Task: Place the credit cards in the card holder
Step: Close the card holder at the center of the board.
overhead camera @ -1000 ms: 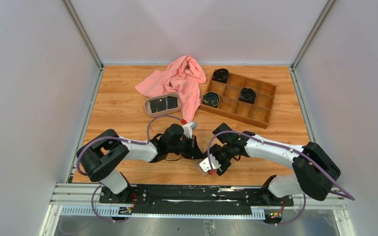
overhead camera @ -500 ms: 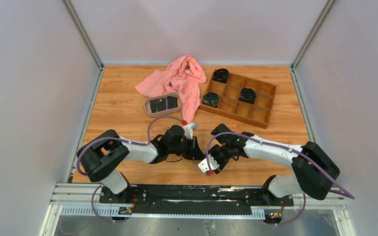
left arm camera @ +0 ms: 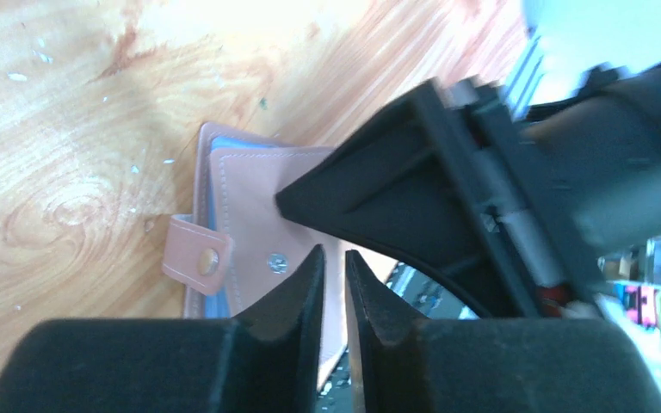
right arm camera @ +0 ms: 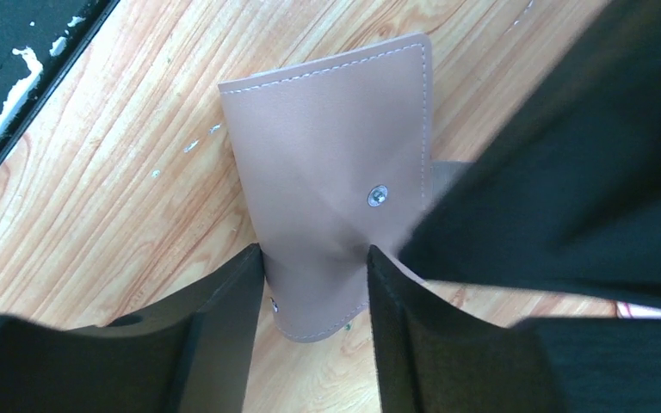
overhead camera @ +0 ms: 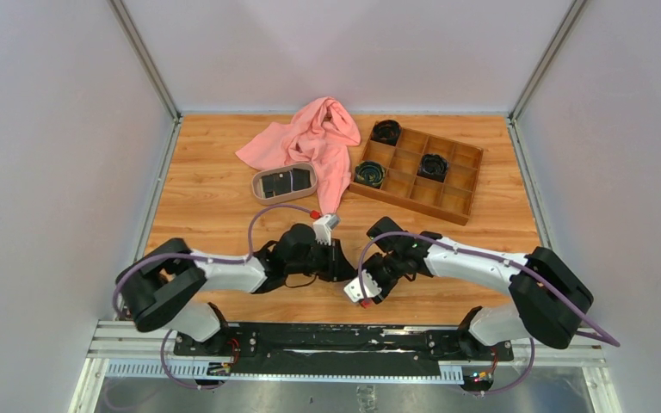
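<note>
Since the right gripper's fingers (right arm camera: 224,318) press on both sides of the card holder (right arm camera: 327,146), the leather bends a little between them. So the right gripper (right arm camera: 314,258) has hold of it. The left gripper's fingers (left arm camera: 297,301) are almost together, with only a thin slit between them. Pink leather shows in that slit. I cannot tell if the left gripper (left arm camera: 334,258) is pinching it or just sitting over it.

The card holder lies on the table (overhead camera: 206,198), near the front edge, right between the two grippers. It looks folded up. Its pink outside shows, with a snap button (right arm camera: 378,196) on it. A small tab (left arm camera: 196,258) sticks out at one side, and a bit of blue lining (left arm camera: 209,305) peeks out at the edge.

Farther back, the credit cards (overhead camera: 284,181) lie in an oval tray (overhead camera: 255,184), well apart from the card holder. A pink cloth (overhead camera: 314,138) is just beside the tray, and a wooden box (overhead camera: 447,202) sits to the right.

I think the step now is getting the card holder open so its pockets show. No card looks picked up yet. Next, one gripper should hold one flap down while the other lifts the other flap. After that, a gripper must go back to the tray for a card. The cards are thin and lie flat, so they may be hard to grab.
</note>
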Robot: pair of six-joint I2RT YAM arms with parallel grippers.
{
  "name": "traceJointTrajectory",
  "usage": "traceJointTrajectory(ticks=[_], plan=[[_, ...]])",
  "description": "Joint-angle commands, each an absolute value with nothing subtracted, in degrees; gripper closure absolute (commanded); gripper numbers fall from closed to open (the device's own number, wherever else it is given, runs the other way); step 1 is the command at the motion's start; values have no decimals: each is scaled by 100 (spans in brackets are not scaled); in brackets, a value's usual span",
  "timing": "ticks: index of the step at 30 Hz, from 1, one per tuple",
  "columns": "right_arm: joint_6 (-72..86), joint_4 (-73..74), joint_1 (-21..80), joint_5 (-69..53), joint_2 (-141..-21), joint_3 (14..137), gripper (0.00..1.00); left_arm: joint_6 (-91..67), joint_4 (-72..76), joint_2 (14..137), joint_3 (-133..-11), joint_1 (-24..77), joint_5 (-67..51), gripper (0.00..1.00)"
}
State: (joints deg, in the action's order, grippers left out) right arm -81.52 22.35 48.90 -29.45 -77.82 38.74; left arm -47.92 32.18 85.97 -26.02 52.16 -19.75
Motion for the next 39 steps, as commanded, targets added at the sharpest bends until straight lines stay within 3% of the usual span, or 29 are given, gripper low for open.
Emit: traceJointTrajectory(ticks=[1,5,8,14,21,29,34,39], plan=[[-7914,2794,4992,-2864,-7836,3727,47,-4529,2855,7584,-2444,5194,-1311,76],[-7774,3026,4983,-3077,-7607,3856,33,-4555,2440,6947,-2111,5194,-1164,65],[-7675,3404,4956,-3201,-7516,4151,30,-4675,2382,6711,-1797,5194,-1249,59],[-7537,4239,4309,-4219,-7544,5207,31,-4695,2317,6111,-1219,5203,-1112,47],[-7177,4331,4229,-4495,-8834,6211,44,-4506,2320,5927,-1167,5203,-1019,29],[-6991,4359,4080,-4629,-9553,6538,57,-4262,2329,6764,-1595,5203,-1216,35],[-6904,4342,4073,-4728,-9695,6617,60,-4237,2338,7111,-1828,5203,-1316,37],[-6800,4294,4077,-4678,-9843,6752,61,-4294,2338,7388,-1898,5203,-1284,50]])
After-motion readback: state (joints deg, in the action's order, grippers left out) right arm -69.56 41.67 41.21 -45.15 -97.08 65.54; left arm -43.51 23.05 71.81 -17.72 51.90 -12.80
